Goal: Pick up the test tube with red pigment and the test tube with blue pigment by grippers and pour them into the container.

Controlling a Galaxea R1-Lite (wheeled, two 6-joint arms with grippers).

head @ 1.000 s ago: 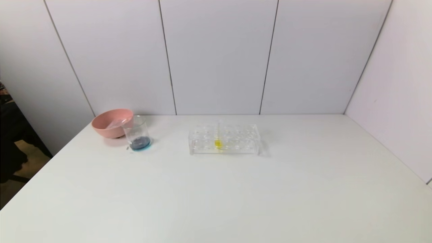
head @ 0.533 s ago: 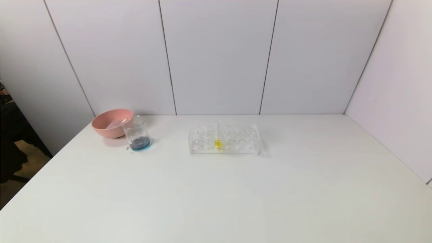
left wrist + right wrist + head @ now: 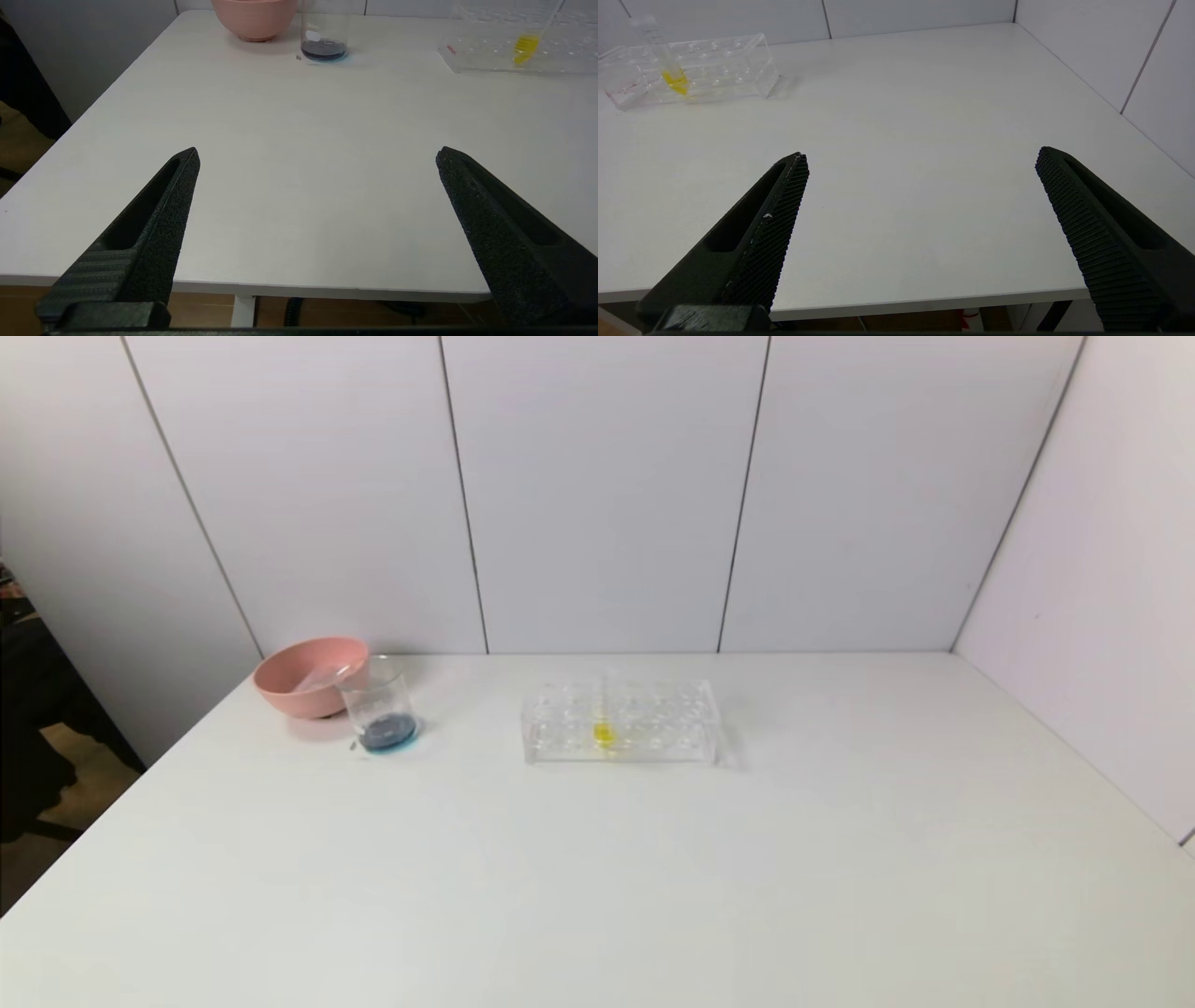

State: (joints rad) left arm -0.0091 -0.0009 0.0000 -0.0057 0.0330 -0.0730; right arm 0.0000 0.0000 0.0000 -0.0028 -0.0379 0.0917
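Note:
The clear glass container [image 3: 378,706] stands at the back left of the table and holds dark blue liquid; it also shows in the left wrist view [image 3: 323,32]. No tube with red or blue liquid stands in the rack or anywhere in view. A faint clear shape lies in the pink bowl; I cannot tell what it is. My left gripper [image 3: 317,156] is open and empty over the table's front edge, on the left. My right gripper [image 3: 922,158] is open and empty over the front edge, on the right. Neither gripper shows in the head view.
A pink bowl [image 3: 308,674] sits just behind the container. A clear tube rack [image 3: 621,721] stands mid-table and holds one tube with yellow liquid [image 3: 604,733]. White walls close the back and the right side. The table's left edge [image 3: 112,798] drops to the floor.

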